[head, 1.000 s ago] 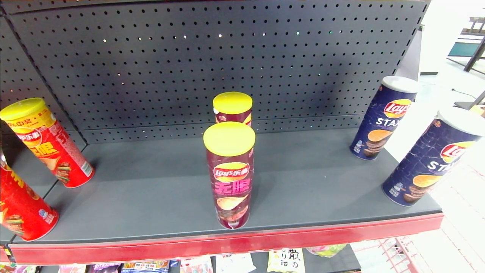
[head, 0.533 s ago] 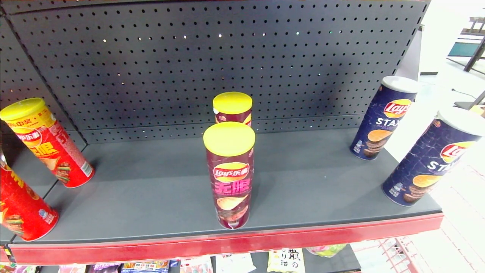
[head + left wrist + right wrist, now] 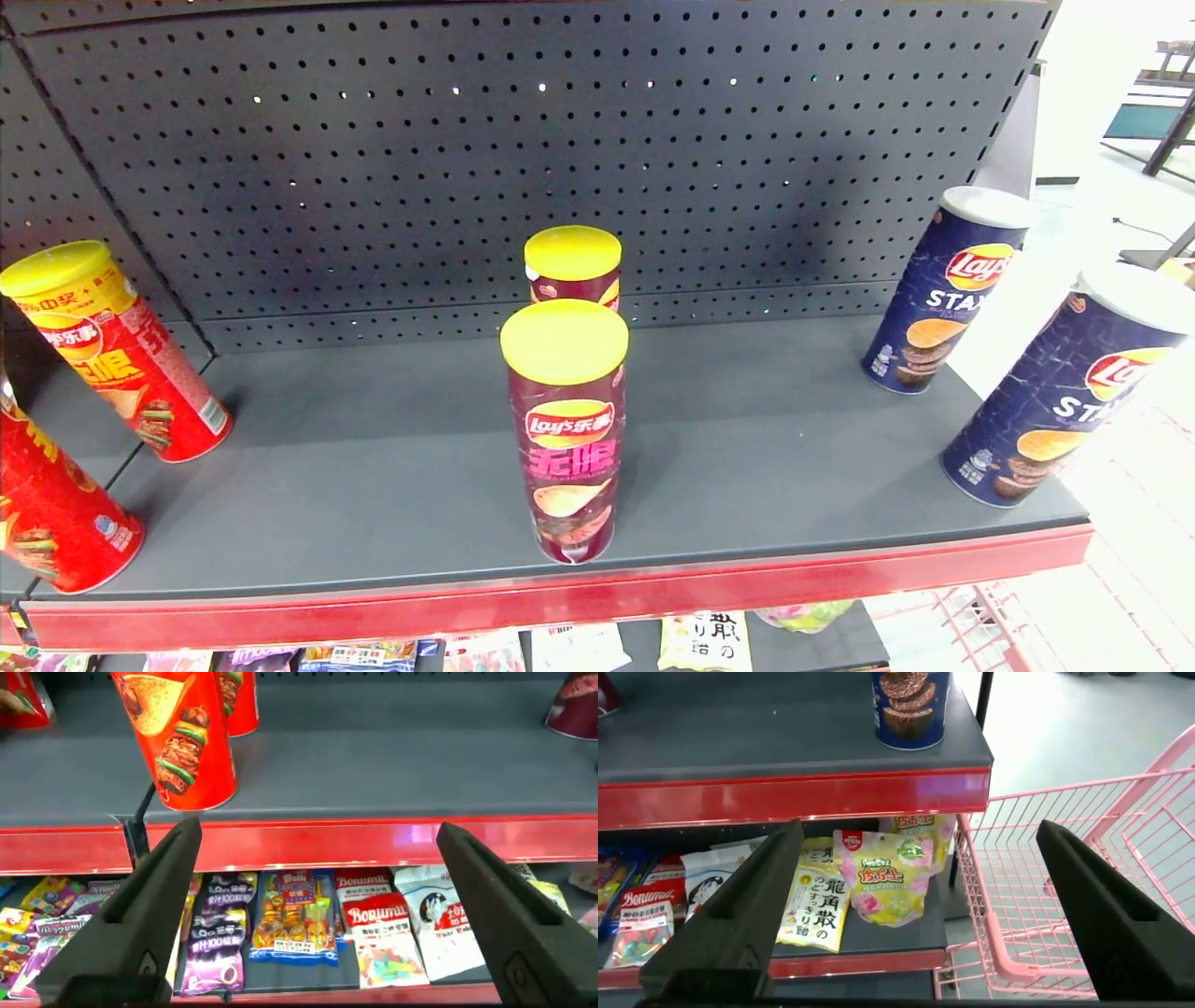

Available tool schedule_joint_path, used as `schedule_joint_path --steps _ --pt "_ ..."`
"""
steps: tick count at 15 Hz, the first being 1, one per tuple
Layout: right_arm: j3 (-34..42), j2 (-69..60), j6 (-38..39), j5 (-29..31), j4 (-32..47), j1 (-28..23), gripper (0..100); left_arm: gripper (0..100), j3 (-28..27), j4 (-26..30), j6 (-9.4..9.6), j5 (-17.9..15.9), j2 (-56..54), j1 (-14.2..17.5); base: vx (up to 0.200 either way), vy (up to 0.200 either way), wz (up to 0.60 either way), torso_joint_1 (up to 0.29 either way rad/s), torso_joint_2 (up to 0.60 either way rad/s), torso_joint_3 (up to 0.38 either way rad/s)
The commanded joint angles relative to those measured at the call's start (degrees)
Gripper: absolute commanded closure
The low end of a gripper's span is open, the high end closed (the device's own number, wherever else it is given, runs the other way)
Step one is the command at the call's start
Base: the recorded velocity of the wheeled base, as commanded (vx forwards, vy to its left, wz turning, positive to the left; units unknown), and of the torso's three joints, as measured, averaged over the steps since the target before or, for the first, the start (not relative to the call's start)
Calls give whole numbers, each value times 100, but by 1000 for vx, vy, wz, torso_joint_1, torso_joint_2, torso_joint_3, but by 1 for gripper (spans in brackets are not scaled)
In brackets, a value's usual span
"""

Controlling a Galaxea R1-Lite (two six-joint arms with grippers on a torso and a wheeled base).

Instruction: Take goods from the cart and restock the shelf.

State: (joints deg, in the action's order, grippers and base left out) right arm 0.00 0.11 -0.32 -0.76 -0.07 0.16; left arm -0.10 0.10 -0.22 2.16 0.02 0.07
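1. Head view: on the shelf (image 3: 373,485) two maroon cans (image 3: 566,439) stand upright mid-shelf, one behind the other. Two red cans (image 3: 117,355) stand at the left and two blue cans (image 3: 943,294) at the right. The pink cart (image 3: 971,607) shows below the right end.
2. Left wrist view: the left claw (image 3: 318,835) gapes wide, holding nothing, before the shelf's red edge under one of the red cans. Snack packets (image 3: 299,924) lie beneath.
3. Right wrist view: the right claw (image 3: 920,831) gapes wide, holding nothing, near the shelf corner that bears one of the blue cans. The cart is just beside the shelf.

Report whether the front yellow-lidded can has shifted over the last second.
No. The front yellow-lidded can stands where it was, its base just behind the red shelf lip.
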Motion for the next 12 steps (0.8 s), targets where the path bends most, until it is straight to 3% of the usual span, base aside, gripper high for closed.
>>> schedule_joint_path --steps 1,4,7,12 --pt "0 -2 -3 -4 -1 2 0 0 1 -1 -4 4 -2 1 -200 0 0 12 7 2" --pt "0 -2 -3 -4 -1 2 0 0 1 -1 -4 4 -2 1 0 0 0 0 0 0" --pt "0 -2 5 -4 -1 2 0 0 1 -1 -4 4 -2 1 0 0 600 6 6 -1" --pt "0 -2 5 -4 -1 2 0 0 1 -1 -4 4 -2 1 0 0 0 0 0 0"
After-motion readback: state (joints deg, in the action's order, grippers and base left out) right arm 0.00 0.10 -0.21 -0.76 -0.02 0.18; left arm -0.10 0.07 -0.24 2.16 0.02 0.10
